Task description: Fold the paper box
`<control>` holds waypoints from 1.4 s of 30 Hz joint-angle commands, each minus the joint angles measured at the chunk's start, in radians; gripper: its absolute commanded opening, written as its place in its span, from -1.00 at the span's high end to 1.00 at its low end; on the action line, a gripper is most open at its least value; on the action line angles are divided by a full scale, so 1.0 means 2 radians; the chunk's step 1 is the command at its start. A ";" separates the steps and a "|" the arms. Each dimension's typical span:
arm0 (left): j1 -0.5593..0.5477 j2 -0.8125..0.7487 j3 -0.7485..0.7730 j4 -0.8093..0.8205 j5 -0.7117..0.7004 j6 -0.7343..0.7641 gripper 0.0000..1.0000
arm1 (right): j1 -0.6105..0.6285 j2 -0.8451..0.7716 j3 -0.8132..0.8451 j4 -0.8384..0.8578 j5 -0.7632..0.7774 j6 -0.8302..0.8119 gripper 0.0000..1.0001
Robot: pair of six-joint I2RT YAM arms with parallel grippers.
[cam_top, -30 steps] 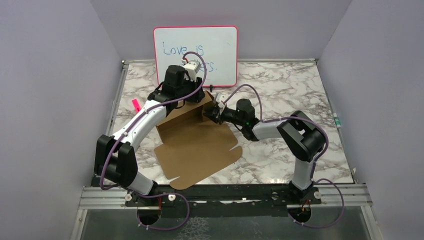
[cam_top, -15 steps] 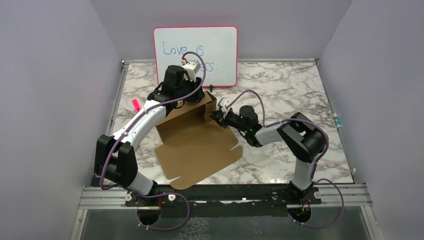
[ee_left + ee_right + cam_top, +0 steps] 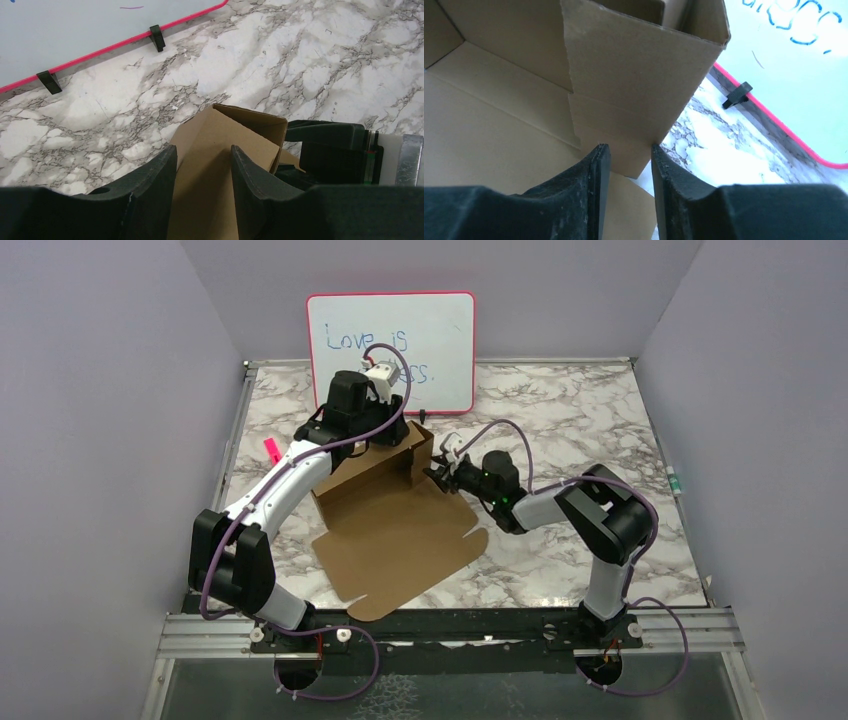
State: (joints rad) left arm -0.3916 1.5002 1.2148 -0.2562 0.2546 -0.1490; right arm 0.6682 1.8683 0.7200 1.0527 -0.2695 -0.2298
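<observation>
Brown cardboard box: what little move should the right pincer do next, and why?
Probably ease forward and press the upright side flap inward. The left pincer grips the brown cardboard box by its standing back wall, the right pincer hangs open right at that flap, and the front panel lies flat.

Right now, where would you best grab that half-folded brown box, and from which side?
Probably the upright back wall of the paper box, from above: it's a thin standing panel, so a gripper can straddle its top edge; the base lies flat.
</observation>
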 commanded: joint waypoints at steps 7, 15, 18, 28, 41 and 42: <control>0.001 0.002 -0.011 -0.028 0.039 -0.007 0.10 | -0.004 0.030 0.061 0.025 -0.038 -0.013 0.08; 0.005 -0.001 -0.011 -0.030 0.022 -0.006 0.10 | -0.006 0.025 0.047 0.030 -0.038 -0.023 0.06; 0.012 -0.004 -0.009 -0.031 0.023 -0.009 0.10 | -0.011 0.014 0.038 0.023 -0.053 -0.025 0.05; 0.058 -0.043 -0.021 0.001 0.050 -0.031 -0.14 | -0.034 -0.009 0.035 -0.012 -0.097 -0.034 0.05; 0.091 -0.027 -0.024 0.026 0.102 -0.057 -0.23 | -0.089 -0.010 0.074 -0.059 -0.170 -0.034 -0.02; 0.093 -0.024 -0.025 0.027 0.104 -0.058 -0.24 | -0.091 -0.012 0.074 -0.062 -0.173 -0.033 -0.02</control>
State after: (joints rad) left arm -0.2161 1.4399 1.1755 -0.2409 0.4049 -0.2459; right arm 0.5053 1.8660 0.8276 0.9726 -0.5362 -0.2832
